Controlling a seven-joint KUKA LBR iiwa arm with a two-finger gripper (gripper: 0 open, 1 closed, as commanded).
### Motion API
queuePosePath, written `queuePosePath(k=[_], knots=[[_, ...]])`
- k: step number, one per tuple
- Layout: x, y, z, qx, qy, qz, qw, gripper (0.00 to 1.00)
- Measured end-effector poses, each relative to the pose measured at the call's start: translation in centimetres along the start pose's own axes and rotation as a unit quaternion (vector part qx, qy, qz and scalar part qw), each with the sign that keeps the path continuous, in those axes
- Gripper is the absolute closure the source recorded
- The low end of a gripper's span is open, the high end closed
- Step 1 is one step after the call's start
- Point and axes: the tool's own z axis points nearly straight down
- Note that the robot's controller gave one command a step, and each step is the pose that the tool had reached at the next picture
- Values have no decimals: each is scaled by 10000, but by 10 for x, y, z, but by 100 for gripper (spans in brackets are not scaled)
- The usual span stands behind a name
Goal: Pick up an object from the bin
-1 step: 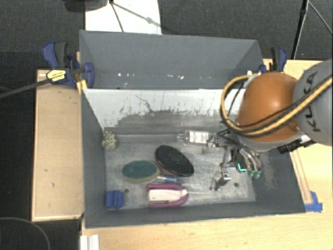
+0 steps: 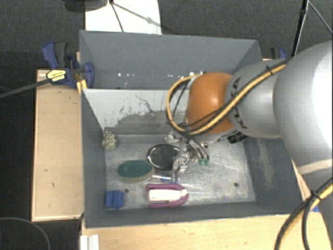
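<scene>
My gripper (image 2: 182, 163) hangs low over the middle of the bin floor, under the orange wrist cover. Its metal fingertips reach down beside a round dark lid with a shiny rim (image 2: 162, 156), at that lid's right edge. Just below the tips lies a purple and white oblong thing (image 2: 167, 195) near the front wall. A flat green oval disc (image 2: 135, 170) rests left of the round lid. A small green bit (image 2: 204, 162) shows right of the fingertips. I see nothing held between the fingers.
A blue block (image 2: 114, 199) sits in the front left corner. A small pale knobbly thing (image 2: 109, 139) lies by the left wall. The arm and its cables cover the bin's right rear part.
</scene>
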Motion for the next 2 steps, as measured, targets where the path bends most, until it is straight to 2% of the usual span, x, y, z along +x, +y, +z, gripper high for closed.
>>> queuePosePath(k=[1, 2], knots=[[2, 29, -29, -20, -13, 458, 9989, 0], [-9, 19, -30, -14, -19, 791, 9969, 0]])
